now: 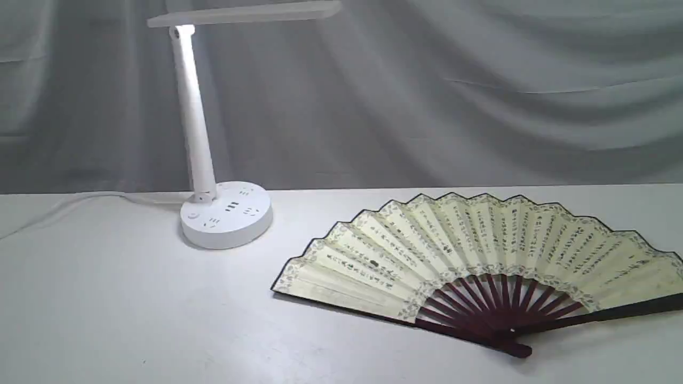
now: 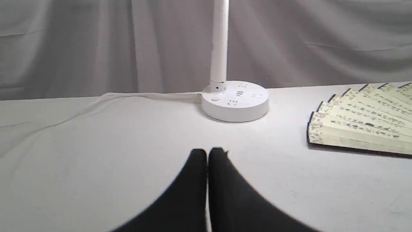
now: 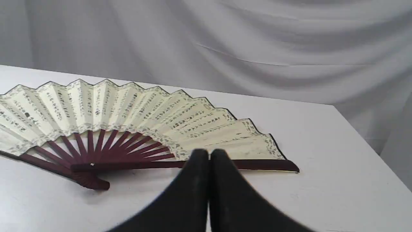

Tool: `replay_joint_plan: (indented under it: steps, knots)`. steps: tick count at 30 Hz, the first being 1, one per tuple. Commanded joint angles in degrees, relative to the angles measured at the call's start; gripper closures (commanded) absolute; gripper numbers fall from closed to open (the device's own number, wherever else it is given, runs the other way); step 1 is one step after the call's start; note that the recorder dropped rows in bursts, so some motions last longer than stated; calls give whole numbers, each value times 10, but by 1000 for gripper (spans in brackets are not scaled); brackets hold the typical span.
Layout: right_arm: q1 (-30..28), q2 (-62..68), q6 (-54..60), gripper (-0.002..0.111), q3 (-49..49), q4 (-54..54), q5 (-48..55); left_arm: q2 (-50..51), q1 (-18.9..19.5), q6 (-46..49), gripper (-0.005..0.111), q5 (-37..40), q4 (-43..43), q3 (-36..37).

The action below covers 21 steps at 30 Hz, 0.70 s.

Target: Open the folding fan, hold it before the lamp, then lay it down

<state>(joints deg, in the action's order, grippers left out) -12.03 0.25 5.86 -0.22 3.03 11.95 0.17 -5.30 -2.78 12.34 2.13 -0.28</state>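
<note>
Exterior view alone takes in the whole lamp (image 1: 226, 215): its white cord (image 1: 80, 200) trails off to the left, the slim stem rises from the round socketed base, and the flat bar head reaches across the top, lit where it meets the stem. Right of the lamp and well apart from it, the folding fan (image 1: 469, 240) lies spread open and flat on the white table (image 1: 133, 309), calligraphy up, maroon ribs meeting at the pivot on the near side; its far right tip is cut off by the frame. Neither arm appears here. The left wrist view adds the left gripper (image 2: 207, 153), fingers pressed together on nothing, held well above bare table and pointing toward the lamp base; the lamp's head is out of that frame, and only the fan's left end shows. The right wrist view adds the right gripper (image 3: 209, 154), likewise closed and empty, its tips in front of the fan's near guard rib; whether they touch it cannot be told. This view shows the fan's right tip and the table's right edge, but no lamp.
</note>
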Motion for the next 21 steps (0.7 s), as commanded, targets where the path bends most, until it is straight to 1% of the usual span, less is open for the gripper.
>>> replay_joint_plan:
  steps: [1, 5, 21]
  knots:
    - [1, -2, -1, 108, 2, 5, -7, -2, 19, -1, 107, 1, -2, 3]
    - [1, -2, -1, 108, 2, 5, -7, -2, 30, -1, 107, 1, -2, 3]
    - [1, -2, 0, 108, 2, 5, -7, -2, 30, -1, 107, -1, -2, 3]
